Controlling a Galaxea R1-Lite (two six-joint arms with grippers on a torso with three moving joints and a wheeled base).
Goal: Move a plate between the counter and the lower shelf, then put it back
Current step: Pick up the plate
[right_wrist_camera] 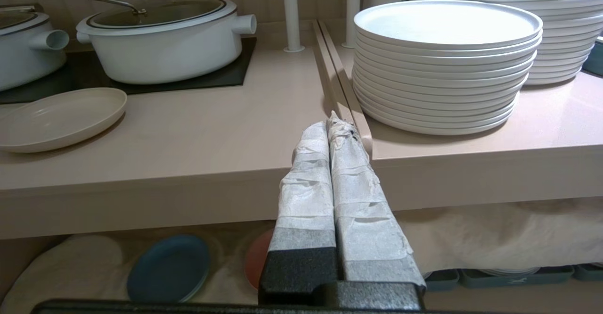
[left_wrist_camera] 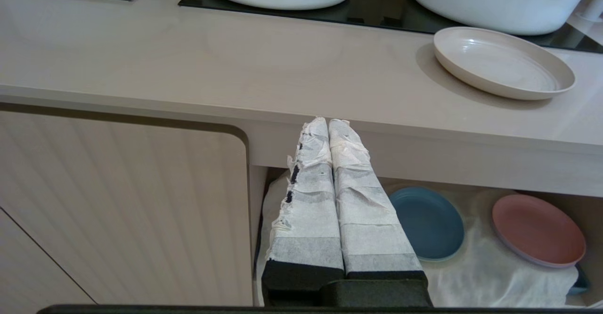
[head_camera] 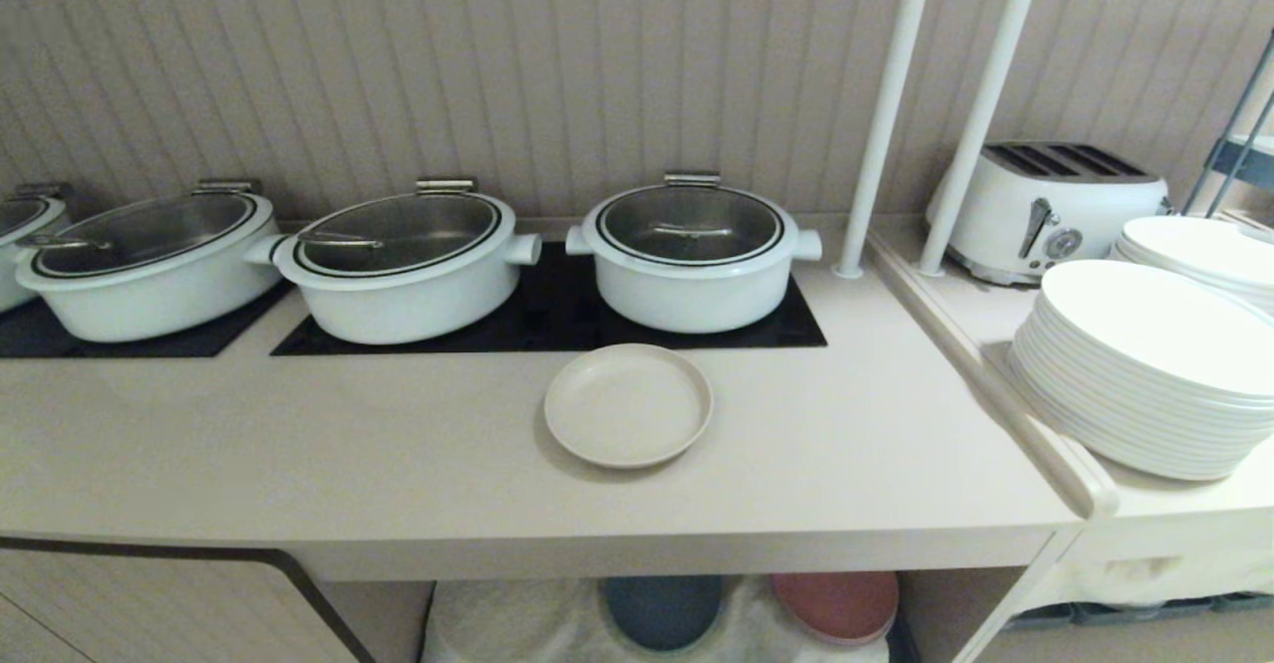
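counter (head_camera: 398, 464) front strip bare, open left and right of plate (head_camera: 628, 405) | behind plate: pots (head_camera: 694, 255) block rear | right: raised ledge lip (head_camera: 995, 374), poles (head_camera: 881, 115), stacked white plates (head_camera: 1145, 364) | lower shelf (left_wrist_camera: 476, 267) opening low under counter edge; blue plate (left_wrist_camera: 427, 223) and pink plate (left_wrist_camera: 538, 229) on cloth, gap between them

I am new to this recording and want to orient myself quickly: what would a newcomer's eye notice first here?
The small round cream-beige plate lies alone on the long beige counter, just in front of the rightmost white lidded pot. To the right, a tall stack of glossy white plates fills the side ledge. Below, a blue plate and a pink plate rest on the white cloth of the lower shelf.
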